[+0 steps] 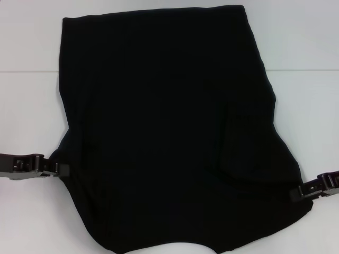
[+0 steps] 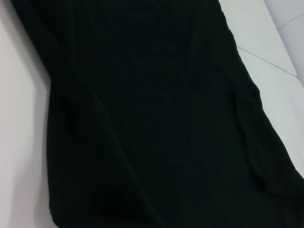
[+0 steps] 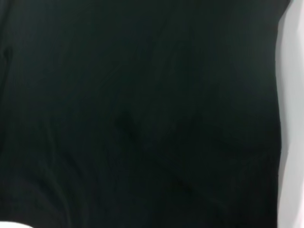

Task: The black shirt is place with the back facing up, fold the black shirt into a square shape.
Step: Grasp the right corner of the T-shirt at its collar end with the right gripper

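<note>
The black shirt point(image 1: 169, 132) lies spread over the white table, plain side up with no print showing, its long sides folded inward and a fold ridge running down its right part. The hem is at the far end and the near end reaches the bottom of the head view. My left gripper point(image 1: 62, 170) is at the shirt's near left edge, touching the cloth. At the near right edge my right gripper point(image 1: 302, 191) meets the cloth too. Black shirt cloth point(image 2: 152, 118) fills the left wrist view, and shirt cloth point(image 3: 142, 114) fills the right wrist view.
The white table point(image 1: 26, 53) shows bare on both sides of the shirt and beyond its far end, with a faint seam line crossing it. A strip of table point(image 2: 23, 142) borders the cloth in the left wrist view.
</note>
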You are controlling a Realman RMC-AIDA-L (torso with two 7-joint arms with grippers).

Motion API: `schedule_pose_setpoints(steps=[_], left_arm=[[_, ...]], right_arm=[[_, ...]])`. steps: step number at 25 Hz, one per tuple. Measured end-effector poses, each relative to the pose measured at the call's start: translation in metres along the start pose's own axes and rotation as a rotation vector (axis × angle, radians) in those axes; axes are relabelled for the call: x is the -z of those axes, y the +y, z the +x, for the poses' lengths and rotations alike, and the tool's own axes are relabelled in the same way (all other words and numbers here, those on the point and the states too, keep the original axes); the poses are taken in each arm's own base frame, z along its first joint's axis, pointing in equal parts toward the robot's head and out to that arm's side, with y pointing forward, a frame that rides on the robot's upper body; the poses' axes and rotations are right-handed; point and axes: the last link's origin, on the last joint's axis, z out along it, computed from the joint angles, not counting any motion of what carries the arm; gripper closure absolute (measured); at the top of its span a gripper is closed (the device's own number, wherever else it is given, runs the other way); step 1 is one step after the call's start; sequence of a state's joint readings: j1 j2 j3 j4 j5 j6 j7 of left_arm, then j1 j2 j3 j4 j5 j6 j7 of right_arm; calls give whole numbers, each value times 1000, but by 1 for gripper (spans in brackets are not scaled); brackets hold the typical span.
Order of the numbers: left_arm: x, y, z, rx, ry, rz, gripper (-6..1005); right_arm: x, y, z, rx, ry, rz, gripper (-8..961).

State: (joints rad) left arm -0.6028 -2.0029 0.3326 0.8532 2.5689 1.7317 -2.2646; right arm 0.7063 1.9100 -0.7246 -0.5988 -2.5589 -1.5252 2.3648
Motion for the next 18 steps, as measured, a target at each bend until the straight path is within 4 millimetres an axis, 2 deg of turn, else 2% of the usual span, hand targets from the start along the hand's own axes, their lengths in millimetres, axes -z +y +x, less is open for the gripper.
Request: schedule_pose_setpoints(steps=[10, 18], left_arm=[[0, -1, 1, 8, 5, 7, 936], [1, -2, 1, 8, 9, 11, 937]], right_arm=[[10, -5, 2, -8, 12, 6, 316], [4, -8, 4, -6, 16, 34, 316]])
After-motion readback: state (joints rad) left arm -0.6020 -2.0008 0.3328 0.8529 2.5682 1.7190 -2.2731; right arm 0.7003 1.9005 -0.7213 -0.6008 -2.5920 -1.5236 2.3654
